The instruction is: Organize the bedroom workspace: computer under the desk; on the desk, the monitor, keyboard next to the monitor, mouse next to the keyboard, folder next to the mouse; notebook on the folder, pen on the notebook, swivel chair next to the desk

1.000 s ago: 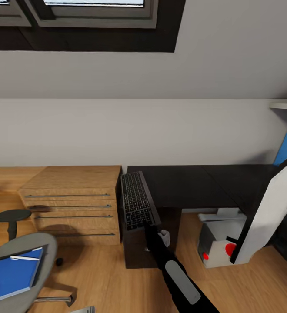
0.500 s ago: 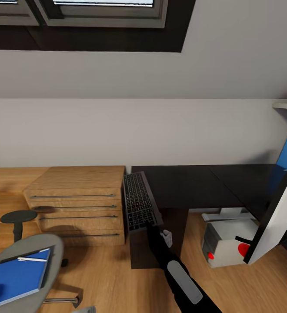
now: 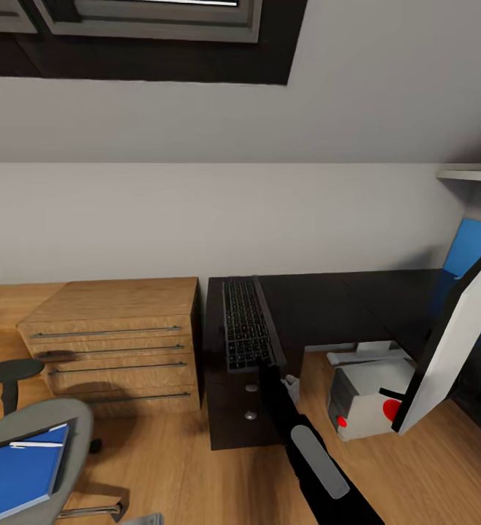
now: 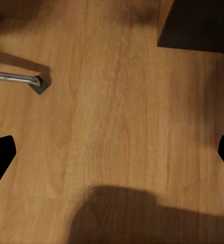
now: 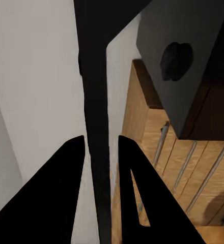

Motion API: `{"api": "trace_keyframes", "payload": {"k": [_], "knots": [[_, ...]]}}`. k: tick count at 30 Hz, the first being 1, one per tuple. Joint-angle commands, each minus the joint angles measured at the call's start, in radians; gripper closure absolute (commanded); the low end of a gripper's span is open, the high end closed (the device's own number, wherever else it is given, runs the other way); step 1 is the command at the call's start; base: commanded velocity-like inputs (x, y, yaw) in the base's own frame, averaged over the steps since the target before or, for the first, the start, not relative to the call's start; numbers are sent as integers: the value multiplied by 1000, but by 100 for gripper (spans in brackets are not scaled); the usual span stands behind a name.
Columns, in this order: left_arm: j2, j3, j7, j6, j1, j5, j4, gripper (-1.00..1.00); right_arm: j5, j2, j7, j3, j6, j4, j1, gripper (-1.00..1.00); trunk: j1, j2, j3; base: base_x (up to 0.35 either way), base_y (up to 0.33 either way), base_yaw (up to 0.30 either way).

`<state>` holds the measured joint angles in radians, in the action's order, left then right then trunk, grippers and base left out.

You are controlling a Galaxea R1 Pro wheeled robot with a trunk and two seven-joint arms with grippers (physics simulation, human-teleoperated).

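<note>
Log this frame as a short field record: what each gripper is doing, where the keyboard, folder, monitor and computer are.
right gripper: shut on the keyboard's near end
keyboard: held over the left end of the desk, long side pointing toward the wall
left gripper: open, over bare wood floor
folder: blue, on the swivel chair seat, with a whitish pen lying on it
monitor: tilted, at the right edge of the head view
computer: grey case on the floor under the desk
mouse: dark oval on the desk
</note>
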<state>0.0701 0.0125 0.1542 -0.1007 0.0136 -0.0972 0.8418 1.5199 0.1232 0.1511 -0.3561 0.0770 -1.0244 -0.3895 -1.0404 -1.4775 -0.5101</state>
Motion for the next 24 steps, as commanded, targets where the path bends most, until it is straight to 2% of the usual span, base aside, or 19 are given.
{"api": "trace_keyframes", "payload": {"k": [1, 3, 4, 6, 7, 8, 9, 11, 13, 16, 18, 19, 21, 24], "knots": [[0, 0, 2, -5, 0, -10, 2, -100, 13, 0, 1, -2, 6, -11, -1, 100, 0, -1, -1, 0, 0, -8], [0, -1, 2, -4, 0, -10, 2, -100, 12, 3, -8, -1, 7, -20, -2, 100, 0, -1, -1, 0, 0, -4], [0, -2, 2, -4, 0, -10, 3, -100, 11, 7, -97, 3, 8, -18, -36, 100, 0, -1, -1, 0, 0, 0], [0, -2, 2, -4, 0, -10, 3, -100, 11, 8, -153, 18, 10, -6, -86, 100, 0, -1, -1, 0, 0, 0], [2, -3, 3, -4, 0, -10, 4, -100, 11, 9, -188, 107, 10, 97, -168, 100, 0, -1, -1, 0, 0, 0], [3, -3, 4, -3, 0, -10, 13, -100, 9, 5, -198, 232, 22, 263, -213, 100, 0, -1, -1, 0, 0, 0], [4, -3, 3, -4, 0, -10, 34, -100, 9, 5, -198, 245, 32, 286, -217, 100, 0, -1, -1, 0, 0, 0], [22, -2, 2, -19, 0, -12, 182, -100, 8, 6, -196, 264, 54, 319, -221, 100, 0, -1, -1, 0, 0, 0], [44, -11, 3, -80, 0, -12, 294, -100, 9, 6, -193, 268, 58, 325, -222, 100, 0, -1, -1, 0, 0, 0], [60, -77, 4, -322, 0, -21, 560, -100, 11, 4, -175, 274, 58, 326, -223, 100, 0, -1, -1, 0, 0, 0], [63, -100, 4, -478, 0, -53, 688, -100, 12, 4, -169, 280, 57, 326, -223, 100, 0, -1, -1, 0, 0, 0], [64, -105, 4, -541, 0, -91, 731, -100, 13, 4, -167, 286, 57, 326, -223, 100, 0, -1, -1, 0, 0, 0], [62, -106, 5, -584, 0, -168, 755, -100, 14, 4, -166, 296, 56, 327, -223, 100, 0, -1, -1, 0, 0, 0], [54, -105, 7, -598, 0, -208, 761, -100, 14, 2, -165, 314, 55, 328, -223, 100, 0, -1, -1, 0, 0, 0]]}}
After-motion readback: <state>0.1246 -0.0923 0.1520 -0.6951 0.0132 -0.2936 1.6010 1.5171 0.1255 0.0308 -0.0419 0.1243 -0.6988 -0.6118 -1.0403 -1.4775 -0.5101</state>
